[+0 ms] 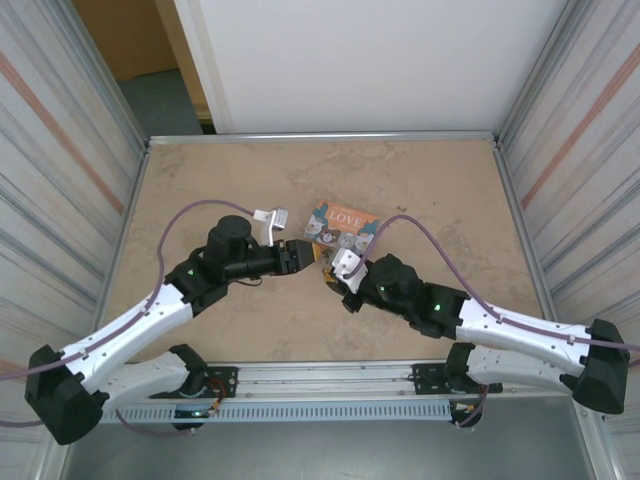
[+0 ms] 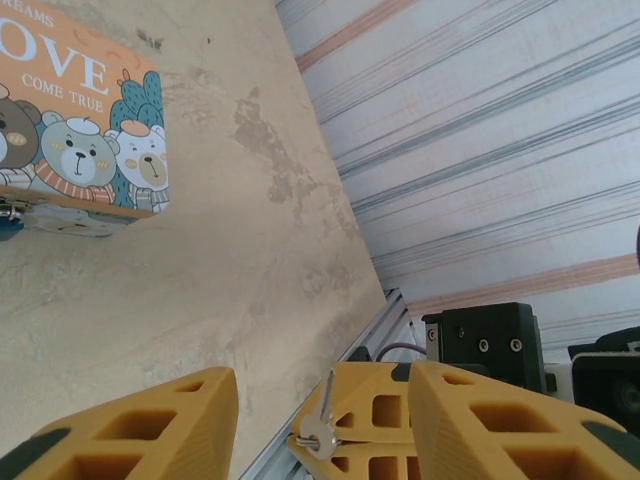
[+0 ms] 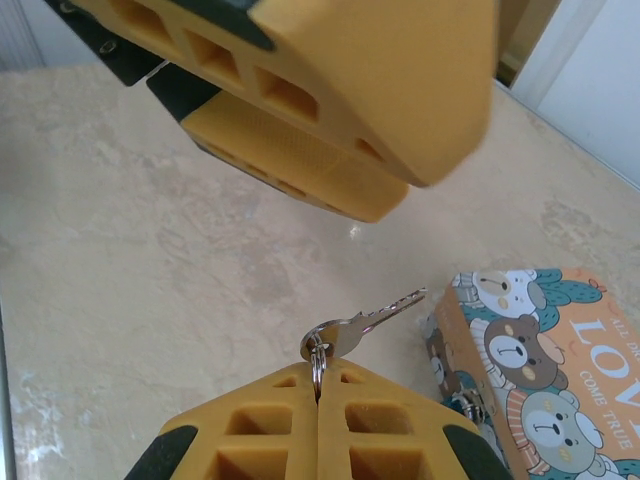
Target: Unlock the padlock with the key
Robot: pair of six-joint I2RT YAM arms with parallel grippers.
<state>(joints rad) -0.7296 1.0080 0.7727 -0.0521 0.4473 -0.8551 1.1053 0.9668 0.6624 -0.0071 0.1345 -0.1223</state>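
My right gripper [image 3: 318, 378] is shut on the ring of a small silver key [image 3: 366, 320], whose blade sticks out toward the "LOVE" bear tin [image 3: 545, 370]. The padlock hangs at the tin's front; only its silvery shackle [image 3: 469, 405] and a sliver of blue [image 2: 6, 226] show. My left gripper [image 2: 325, 385] stands open in front of the right one. The key [image 2: 322, 425] sits below its yellow fingers [image 2: 150, 430], touching neither. From above, the left gripper [image 1: 308, 256] and right gripper [image 1: 328, 277] meet tip to tip just in front of the tin [image 1: 343, 224].
The tin lies near the middle of the beige table [image 1: 220, 180]. A metal rail [image 1: 330, 382] runs along the near edge by the arm bases. Corrugated walls [image 1: 590, 150] close in both sides.
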